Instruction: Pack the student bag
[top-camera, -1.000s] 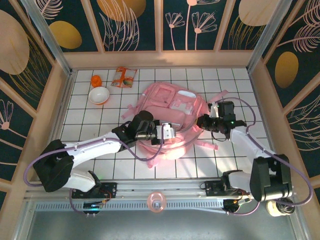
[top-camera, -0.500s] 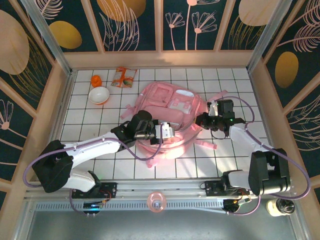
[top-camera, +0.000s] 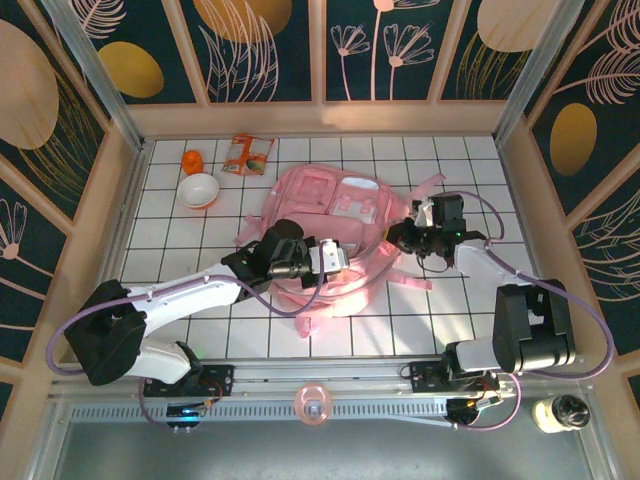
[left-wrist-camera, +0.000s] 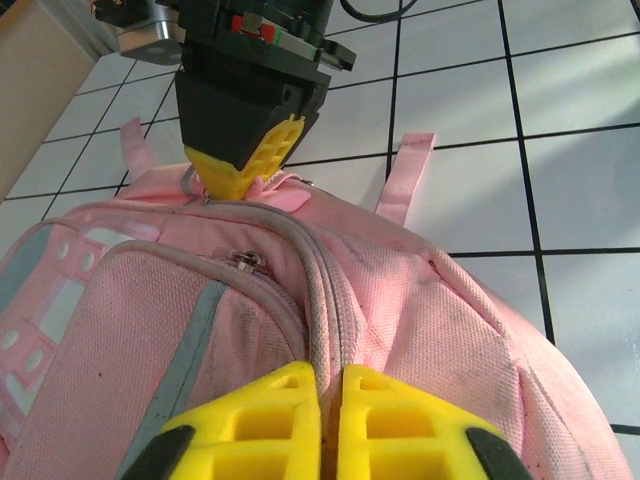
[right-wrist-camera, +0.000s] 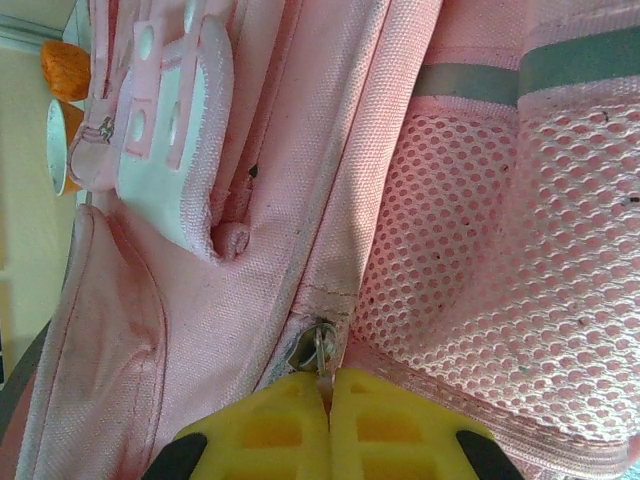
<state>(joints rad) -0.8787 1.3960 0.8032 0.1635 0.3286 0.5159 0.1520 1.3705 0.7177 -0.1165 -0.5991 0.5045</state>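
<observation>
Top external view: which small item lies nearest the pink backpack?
The orange snack packet, just beyond the pink fabric backpack; white round bowl and small orange object sit farther left.

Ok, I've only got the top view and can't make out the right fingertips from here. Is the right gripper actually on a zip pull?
Observer: Yes. In the right wrist view the right gripper is shut, with a metal zip pull pinched between its tips.
Operator: Which zip is that?
Observer: The one that runs beside the mesh pocket on the side of the bag.
Operator: And the left one?
Observer: The left gripper has its tips nearly together, astride a zip seam on the bag. I can't tell whether it pinches fabric.
</observation>
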